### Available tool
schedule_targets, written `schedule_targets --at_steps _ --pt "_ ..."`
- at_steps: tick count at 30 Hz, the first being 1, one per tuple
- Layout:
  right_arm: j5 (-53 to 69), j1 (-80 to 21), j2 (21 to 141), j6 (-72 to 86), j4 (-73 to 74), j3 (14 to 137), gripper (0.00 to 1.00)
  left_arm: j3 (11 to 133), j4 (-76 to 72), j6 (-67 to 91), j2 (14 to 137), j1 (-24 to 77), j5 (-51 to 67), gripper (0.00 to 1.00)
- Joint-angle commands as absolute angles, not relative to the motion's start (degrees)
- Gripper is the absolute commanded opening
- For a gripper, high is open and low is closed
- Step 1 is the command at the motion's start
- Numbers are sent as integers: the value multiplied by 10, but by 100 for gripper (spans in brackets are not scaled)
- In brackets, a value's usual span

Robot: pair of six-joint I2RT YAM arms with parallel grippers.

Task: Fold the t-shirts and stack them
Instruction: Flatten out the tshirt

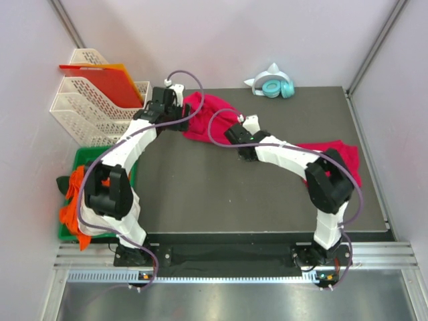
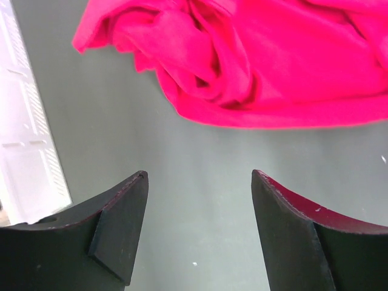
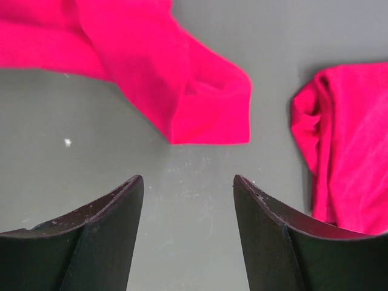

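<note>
a crumpled crimson-pink cotton t-shirt [image 1: 212, 115] is seen at the far middle of the dark grey table mat [image 1: 221, 194], lying in loose folds. a second crimson-pink t-shirt [image 1: 340, 155] is spread at the right side of the mat, partly hidden behind the right arm and well apart from the first one.

the left gripper [image 2: 199, 176] is held high over the mat, just beside the left edge of the crumpled shirt. its black jaws are parted wide and nothing is held between them; only bare mat is seen in the gap, and the cloth lies a little ahead of the fingertips, not touched.

the right gripper [image 3: 188, 179] is also spread apart and holds nothing. a folded pink corner of cloth is found just ahead of its fingertips. more pink cloth is seen at the right edge of the right wrist view; to which shirt it belongs cannot be told.

at the left of the table, white perforated plastic trays [image 1: 87, 110] are stacked, with a stiff red-orange plastic sheet [image 1: 100, 79] on top. below them a green plastic bin [image 1: 83, 158] with orange cloth [image 1: 72, 204] is placed. teal headphones with cat ears [image 1: 271, 85] are lying at the far edge.
</note>
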State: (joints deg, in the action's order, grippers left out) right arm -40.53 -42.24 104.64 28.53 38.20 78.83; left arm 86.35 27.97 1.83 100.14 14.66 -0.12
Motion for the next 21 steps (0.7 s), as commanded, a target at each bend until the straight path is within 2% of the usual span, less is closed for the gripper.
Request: schedule_targets --at_steps 1,11,14,21 --pt "-435 -423 1098 265 388 855 61 803 270 25 971 143 40 73" --pt "-430 -384 1163 268 392 913 55 759 282 33 953 143 41 70" --pt "-419 -372 1167 281 390 906 49 758 286 31 952 143 38 70" --pt "-364 -360 1158 295 361 873 44 753 288 33 955 143 35 69"
